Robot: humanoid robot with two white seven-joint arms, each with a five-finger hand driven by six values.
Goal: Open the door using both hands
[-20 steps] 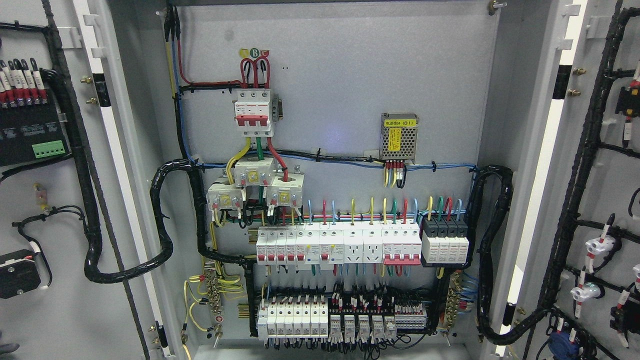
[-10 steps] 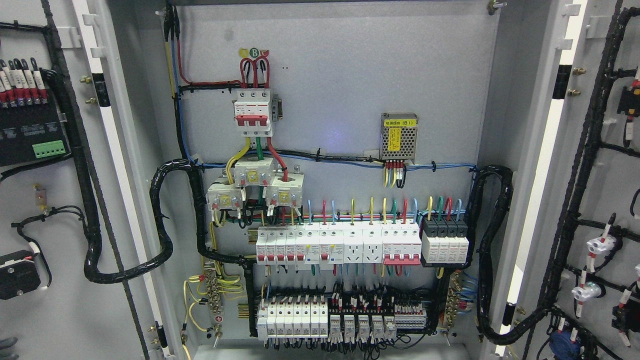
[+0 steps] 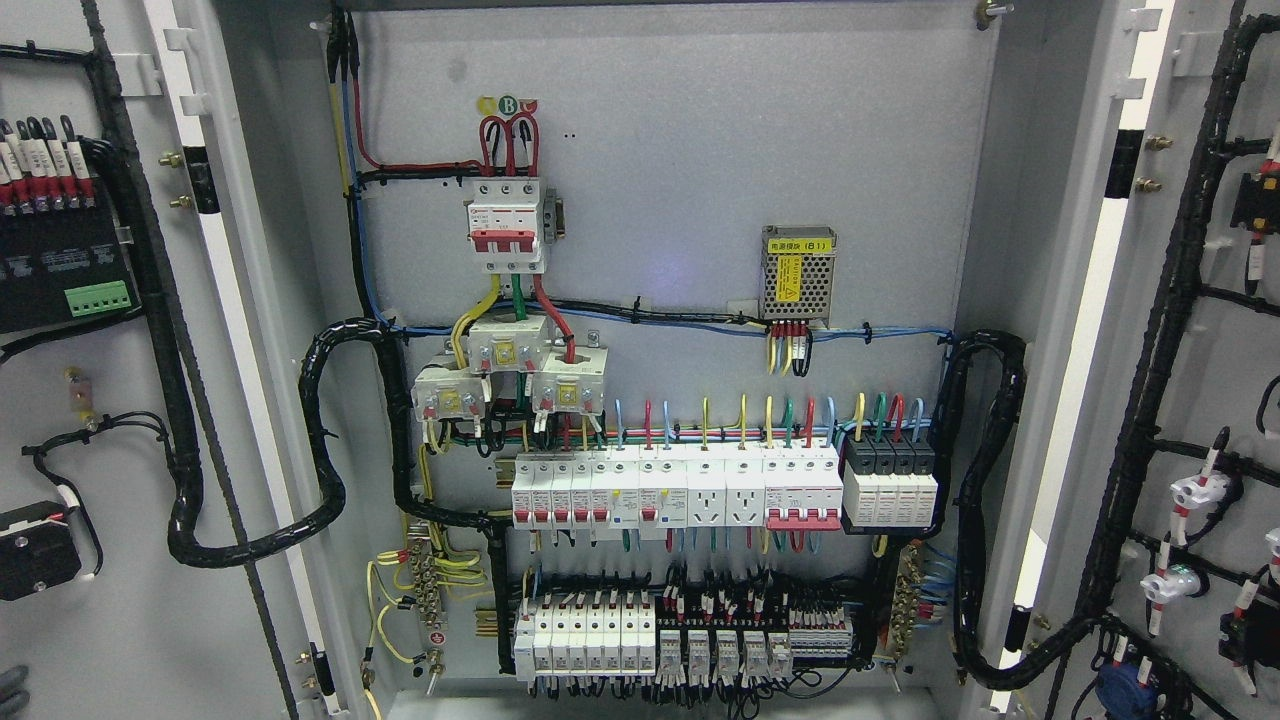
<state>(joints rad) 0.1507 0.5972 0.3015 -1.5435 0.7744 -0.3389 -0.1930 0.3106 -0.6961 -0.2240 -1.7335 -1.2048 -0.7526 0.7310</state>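
Grey steel cabinet fully exposed: left door (image 3: 110, 420) swung wide at frame left, right door (image 3: 1200, 380) wide at frame right, breaker panel (image 3: 680, 490) showing between. Task looks done. Grey sliver at lower-left corner (probably the left hand (image 3: 12, 688)), fingers can't tell; right hand unseen.

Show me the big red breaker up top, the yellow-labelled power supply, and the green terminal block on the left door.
red breaker (image 3: 506, 226), head view, its white body
power supply (image 3: 797, 274), head view, mesh front
green terminal block (image 3: 98, 297), head view, its middle
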